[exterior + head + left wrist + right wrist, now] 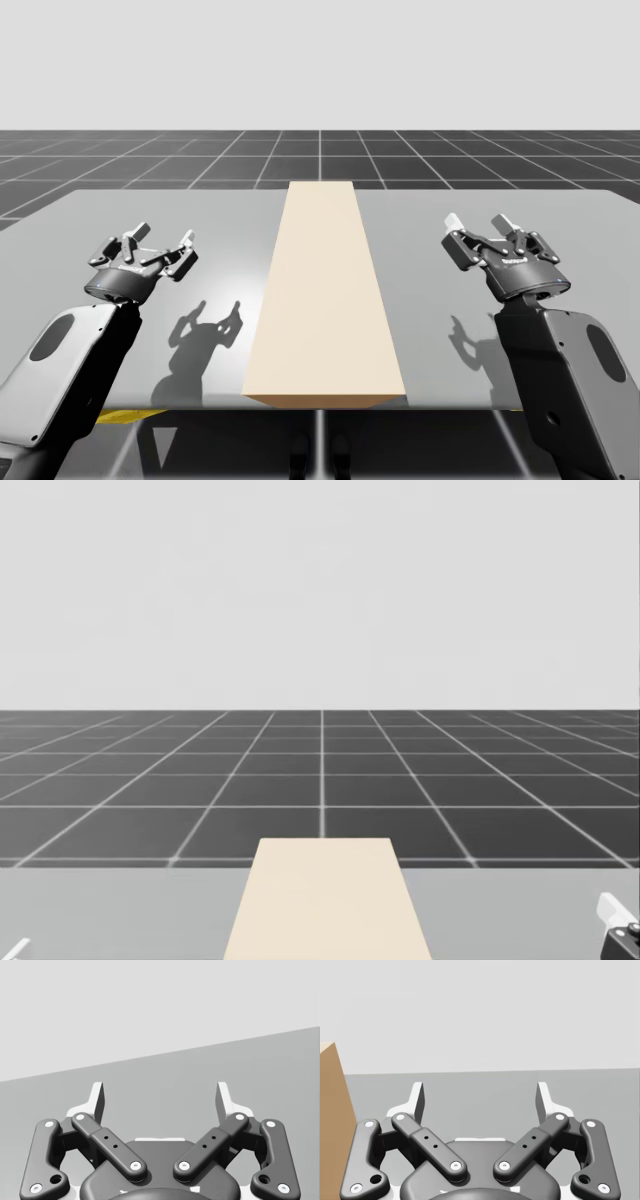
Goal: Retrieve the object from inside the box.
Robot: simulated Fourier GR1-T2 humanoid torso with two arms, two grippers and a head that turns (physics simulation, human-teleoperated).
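Table [200, 215]: grey, flat surface. In the high view both my arms come in over its near edge.
Box [325, 300]: long and beige with a plain, flat top. It lies along the middle of the surface and reaches from the near edge to the far edge. It is level and square to the edges.
Object in the box: hidden. The top face of the box covers whatever is inside, so I cannot tell what it is or where in the box it sits.
Left gripper [163, 235]: held above the left half of the surface, toward the near edge and well apart from the box. The fingers are spread wide. The left wrist view shows bare table between them.
Right gripper [476, 222]: held above the right half of the surface, roughly level with the left one and apart from the box. The fingers are spread wide over bare table. In the right wrist view the brown side of the box stands beside the gripper.
Shadows [207, 325]: one per gripper, each falling on the surface between that gripper and the box.
Floor [150, 160]: dark tiles with pale lines, beyond the far edge.
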